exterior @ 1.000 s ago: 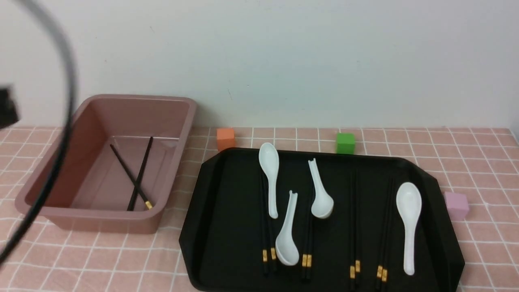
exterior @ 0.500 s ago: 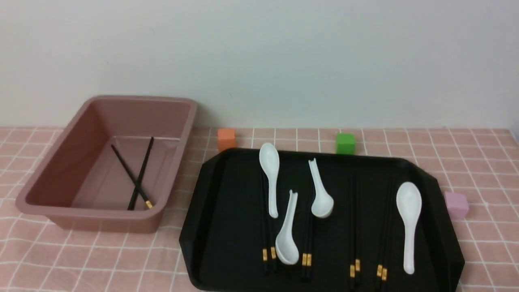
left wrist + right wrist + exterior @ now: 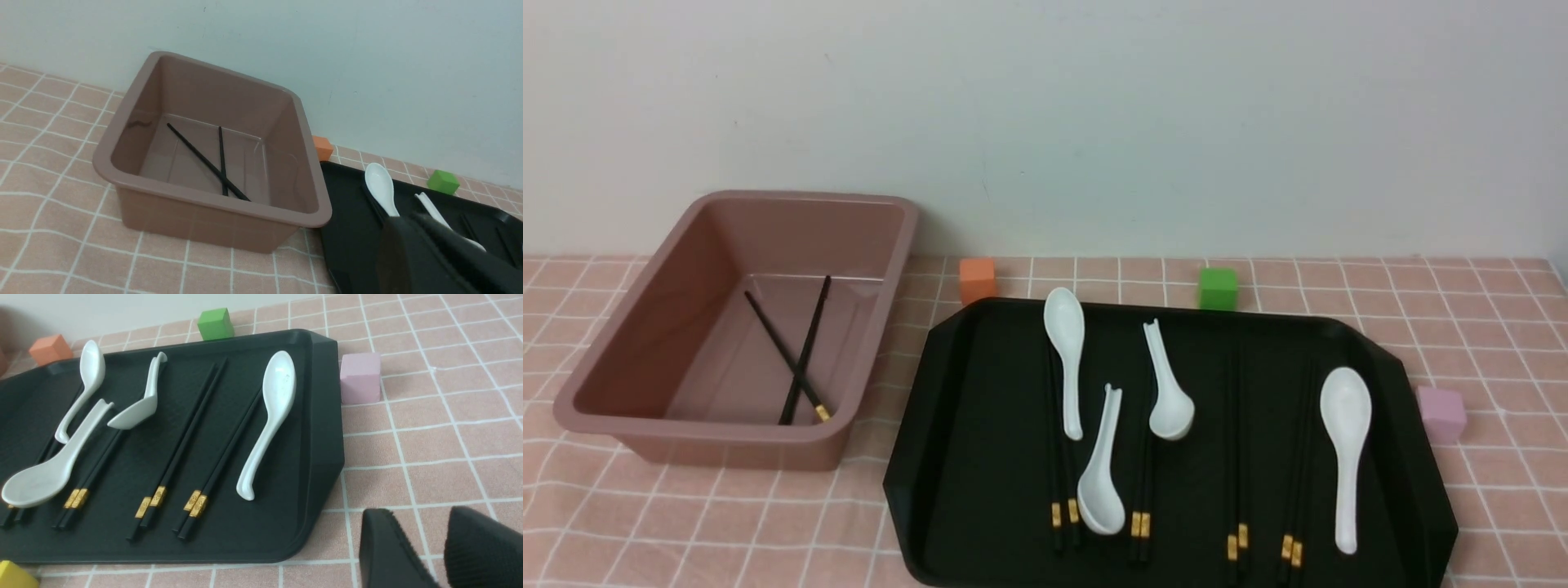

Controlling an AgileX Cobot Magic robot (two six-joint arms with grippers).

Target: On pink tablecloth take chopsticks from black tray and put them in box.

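Left gripper (image 3: 412,237): lower right of its wrist frame, jaws pressed together, empty.
Right gripper (image 3: 439,547): lower right, jaws parted, empty, above the pink tablecloth (image 3: 449,428).

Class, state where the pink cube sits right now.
In the front view, the pink cube sits on the pink tablecloth at the right, just outside the black tray.

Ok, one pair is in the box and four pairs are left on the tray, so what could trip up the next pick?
1. White ceramic spoons overlap the two left black gold-banded chopstick pairs on the matte-black plastic tray, so lifting those could drag a spoon.
2. Black sticks on black may blur the aim.
3. The crossed chopsticks already in the dusty-pink bin may make new ones land askew.
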